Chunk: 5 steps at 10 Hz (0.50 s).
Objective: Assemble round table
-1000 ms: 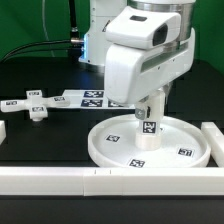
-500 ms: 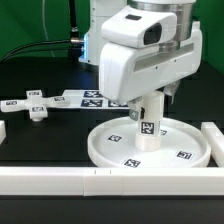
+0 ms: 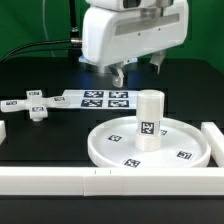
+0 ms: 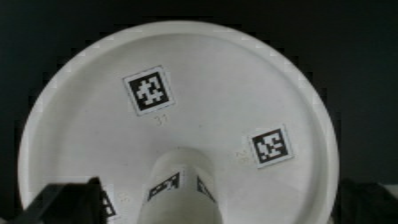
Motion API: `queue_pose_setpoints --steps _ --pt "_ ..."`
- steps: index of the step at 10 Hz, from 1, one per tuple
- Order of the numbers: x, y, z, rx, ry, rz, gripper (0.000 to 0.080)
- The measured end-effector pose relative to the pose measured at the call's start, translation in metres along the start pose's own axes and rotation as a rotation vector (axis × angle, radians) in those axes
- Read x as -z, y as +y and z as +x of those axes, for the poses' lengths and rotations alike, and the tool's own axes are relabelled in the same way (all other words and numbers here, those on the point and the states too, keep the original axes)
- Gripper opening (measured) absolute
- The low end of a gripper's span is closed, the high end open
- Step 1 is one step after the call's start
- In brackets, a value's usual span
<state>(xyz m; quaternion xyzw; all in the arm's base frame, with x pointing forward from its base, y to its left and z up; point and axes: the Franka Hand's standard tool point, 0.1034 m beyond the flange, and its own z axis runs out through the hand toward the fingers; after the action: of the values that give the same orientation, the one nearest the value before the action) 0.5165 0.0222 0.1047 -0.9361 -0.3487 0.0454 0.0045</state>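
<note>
In the exterior view, the hand [image 3: 140,73] is seen hanging well above the worktop [image 3: 40,140], its two fingers [image 3: 119,75] set apart and nothing held between them. Directly below and a little toward the exterior view's right, the short cylinder leg [image 3: 150,120] is found standing upright on the central hub of the large rimmed disc [image 3: 100,150], a square tag shown on its side. The disc is laid flat on the dark worktop, and more tags are spread over its face. Behind it, the marker board [image 3: 100,98] is seen lying flat, and at the exterior view's left the small foot piece [image 3: 33,104] is left on its own, well apart from the disc. White border bars [image 3: 60,180] are placed along the near edge and at the exterior view's right. Over to the wrist view: the disc [image 4: 214,60] is looked down on from above, with two tags clearly made out on its face, and the leg [image 4: 178,185] is caught rising toward the camera. A dark fingertip [image 4: 75,203] is glimpsed beside the leg, clear of it, not touching.
</note>
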Motion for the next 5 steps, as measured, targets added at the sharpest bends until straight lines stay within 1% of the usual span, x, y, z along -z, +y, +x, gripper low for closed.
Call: queue_pose_setpoints --steps 4,5 --pt "-0.002 0.001 -0.001 0.001 -0.003 0.002 0.0649" --pt "-0.001 0.010 -0.016 0.078 -0.001 0.009 0.0649"
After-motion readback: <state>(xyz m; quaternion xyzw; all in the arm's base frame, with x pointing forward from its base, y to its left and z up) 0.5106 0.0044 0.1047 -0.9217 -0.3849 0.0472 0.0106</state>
